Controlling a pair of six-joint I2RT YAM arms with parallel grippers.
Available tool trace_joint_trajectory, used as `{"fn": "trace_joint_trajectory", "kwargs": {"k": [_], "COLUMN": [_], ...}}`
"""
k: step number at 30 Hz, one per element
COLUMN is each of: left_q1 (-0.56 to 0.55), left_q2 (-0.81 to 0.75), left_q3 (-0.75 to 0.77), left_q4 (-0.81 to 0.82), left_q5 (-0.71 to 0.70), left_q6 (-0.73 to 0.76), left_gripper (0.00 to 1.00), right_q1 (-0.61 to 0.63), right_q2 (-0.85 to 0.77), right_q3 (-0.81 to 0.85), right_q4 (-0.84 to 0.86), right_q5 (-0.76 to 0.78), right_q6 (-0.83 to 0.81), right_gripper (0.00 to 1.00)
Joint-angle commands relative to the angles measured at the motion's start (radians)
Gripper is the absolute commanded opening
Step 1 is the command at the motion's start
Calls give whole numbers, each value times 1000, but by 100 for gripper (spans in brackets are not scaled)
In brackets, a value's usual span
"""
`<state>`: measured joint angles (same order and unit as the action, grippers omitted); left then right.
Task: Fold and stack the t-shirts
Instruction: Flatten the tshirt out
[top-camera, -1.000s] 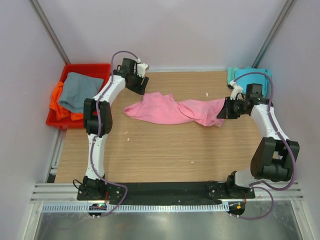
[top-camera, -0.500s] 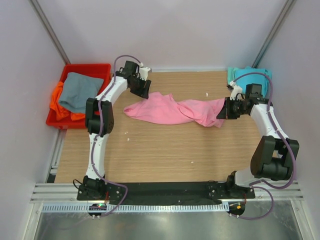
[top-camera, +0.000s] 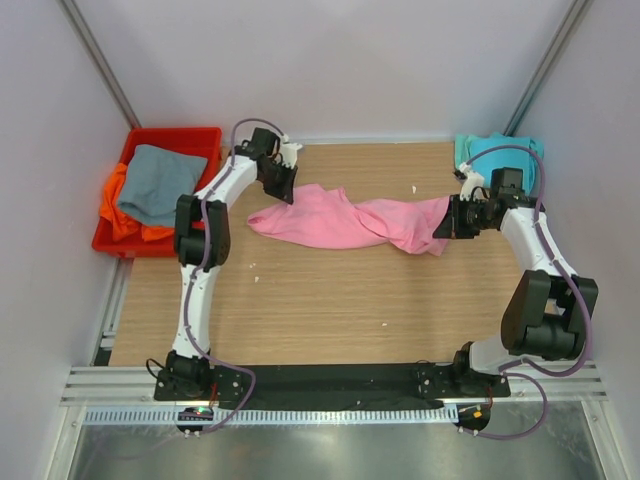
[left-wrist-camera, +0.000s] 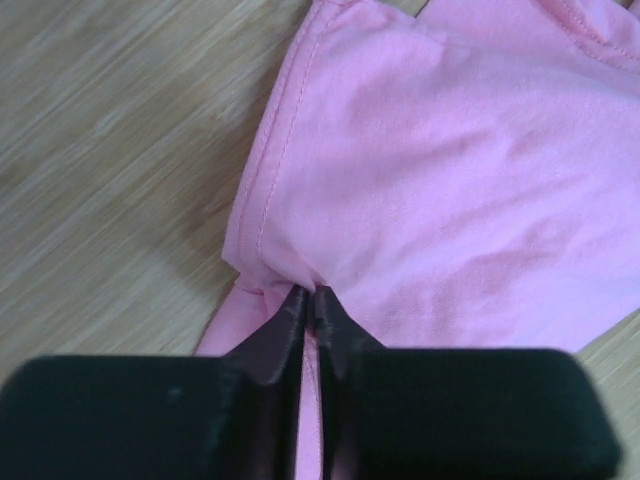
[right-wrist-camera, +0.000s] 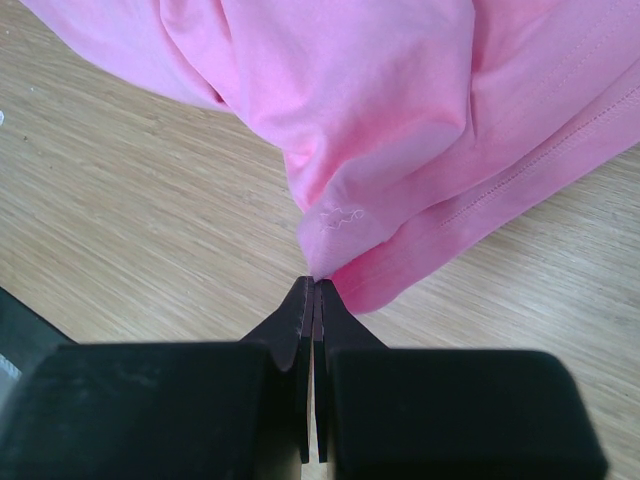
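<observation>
A pink t-shirt (top-camera: 345, 220) lies crumpled and stretched across the far middle of the wooden table. My left gripper (top-camera: 283, 187) is shut on its far-left edge; in the left wrist view the black fingertips (left-wrist-camera: 308, 300) pinch a fold of pink cloth (left-wrist-camera: 430, 170). My right gripper (top-camera: 444, 218) is shut on the shirt's right end, and in the right wrist view its jaws (right-wrist-camera: 314, 288) pinch the pink cloth (right-wrist-camera: 340, 90) at the hem. A teal t-shirt (top-camera: 495, 158) lies at the far right corner. A grey t-shirt (top-camera: 155, 182) lies over an orange one (top-camera: 118, 210).
The grey and orange shirts sit in a red plastic bin (top-camera: 185, 137) off the table's far left edge. Metal frame posts rise at both far corners. The near half of the table (top-camera: 330, 310) shows bare wood with a few small white specks.
My left gripper moved a little right and nearer onto the pink shirt's left edge and went from open to shut on it. The right arm has not moved.
</observation>
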<state>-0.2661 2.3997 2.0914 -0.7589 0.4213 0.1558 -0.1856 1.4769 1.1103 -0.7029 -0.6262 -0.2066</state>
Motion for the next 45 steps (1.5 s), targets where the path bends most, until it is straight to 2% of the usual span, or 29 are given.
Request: {"fn": "trace_joint_trajectory", "kwargs": {"k": [1,5,7,9,10,12,13,15,16,19,21,24,28,31,37,45], "left_q1": [10,25,24,25,25,25,25,24,24,22,25,27,33,33,36,45], "left_q2": [-37,-172,-298,-385,-461,-545,-623,-684,-739,-792,-812,-800,-737,-617,-323,-116], "left_q3": [15,-5,-14,-25,-45,-94,-169,-255,-346,-495,-530,-515,-475,-397,-170,24], "left_q4": [-20,-22,-39,-103,-137,-233,-302,-374,-429,-505,-553,-539,-308,-232,-246,-234], "left_q5": [45,62,91,137,210,270,322,361,363,361,337,255,94,42,27,-3], "left_q6": [-1,17,33,70,82,91,102,138,166,236,254,258,153,97,57,31], "left_gripper": [2,0,0,0,0,0,0,2,17,29,34,39,42,42,41,41], "right_q1": [-3,-5,-5,-5,-5,-5,-5,-5,-5,-5,-5,-5,-5,-5,-5,-5], "right_q2": [2,22,45,95,112,129,131,126,125,131,132,132,134,145,148,149], "right_q3": [3,74,161,230,285,309,306,290,272,241,226,220,214,210,184,168], "right_q4": [40,29,11,-36,-47,-46,-38,-8,2,20,29,37,60,63,80,83], "right_q5": [3,16,28,20,10,-13,-24,-33,-38,-49,-53,-56,-52,-58,-49,-44], "right_q6": [9,33,39,52,59,84,91,104,111,115,118,119,125,128,118,107], "right_gripper": [1,1,1,1,1,1,2,1,2,2,1,2,2,1,1,2]}}
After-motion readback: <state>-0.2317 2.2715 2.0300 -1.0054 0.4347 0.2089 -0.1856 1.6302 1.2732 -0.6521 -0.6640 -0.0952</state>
